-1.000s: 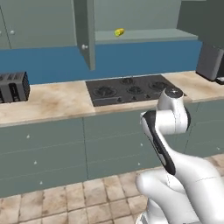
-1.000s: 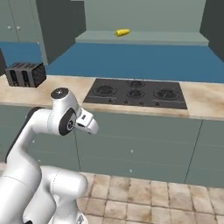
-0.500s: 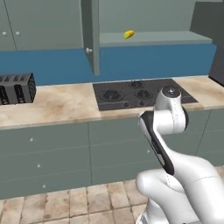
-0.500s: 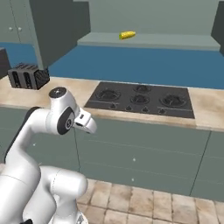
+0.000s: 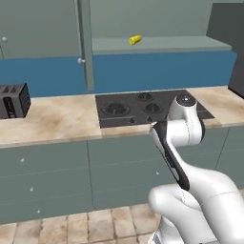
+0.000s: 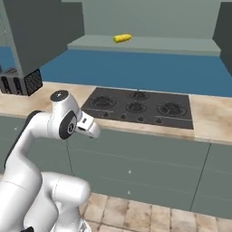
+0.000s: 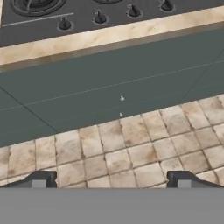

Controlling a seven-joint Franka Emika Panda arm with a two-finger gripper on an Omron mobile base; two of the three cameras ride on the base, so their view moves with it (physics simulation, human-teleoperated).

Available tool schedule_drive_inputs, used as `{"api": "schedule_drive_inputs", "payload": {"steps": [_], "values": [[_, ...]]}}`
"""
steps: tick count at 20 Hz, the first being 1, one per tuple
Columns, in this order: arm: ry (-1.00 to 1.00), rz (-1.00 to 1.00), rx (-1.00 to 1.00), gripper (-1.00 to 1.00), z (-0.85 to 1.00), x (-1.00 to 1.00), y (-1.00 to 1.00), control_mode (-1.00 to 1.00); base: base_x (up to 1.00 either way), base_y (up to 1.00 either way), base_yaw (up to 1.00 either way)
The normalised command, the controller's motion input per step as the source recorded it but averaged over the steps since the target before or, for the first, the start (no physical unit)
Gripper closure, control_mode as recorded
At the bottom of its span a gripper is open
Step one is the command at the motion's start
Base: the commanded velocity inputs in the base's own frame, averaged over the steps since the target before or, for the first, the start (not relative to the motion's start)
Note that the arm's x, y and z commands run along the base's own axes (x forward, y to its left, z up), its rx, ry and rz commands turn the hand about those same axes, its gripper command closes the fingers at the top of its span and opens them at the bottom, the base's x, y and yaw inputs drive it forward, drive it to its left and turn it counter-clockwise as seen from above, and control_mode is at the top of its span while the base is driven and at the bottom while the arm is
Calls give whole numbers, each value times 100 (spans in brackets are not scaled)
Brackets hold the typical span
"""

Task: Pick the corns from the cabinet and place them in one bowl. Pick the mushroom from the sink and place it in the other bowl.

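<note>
Little looks done yet: one corn cob (image 5: pixel 135 39) lies on the cabinet shelf (image 5: pixel 162 45), at twelve o'clock above the stove (image 5: pixel 147 107). The gripper (image 7: pixel 109 178) hangs empty, fingers spread wide, over floor tiles (image 7: pixel 131 153).

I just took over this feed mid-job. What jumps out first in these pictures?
A single yellow corn cob lies on the open cabinet shelf, high above the black stove top set in the beige counter. The white arm is folded low before the grey-green drawers, its gripper open, empty and aimed at the tiled floor.
</note>
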Motion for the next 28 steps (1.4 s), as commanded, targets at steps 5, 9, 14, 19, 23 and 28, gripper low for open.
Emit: {"api": "schedule_drive_inputs", "payload": {"steps": [5,9,14,19,23,28], "values": [[0,0,0,-100,0,0,0,100,51,-39,3],[0,0,0,-100,0,0,0,100,52,-40,0],[0,0,0,-100,0,0,0,100,52,-39,0],[0,0,0,-100,0,0,0,100,47,-29,3],[0,0,0,-100,0,0,0,100,52,-18,5],[0,0,0,-100,0,0,0,100,49,-11,4]]}}
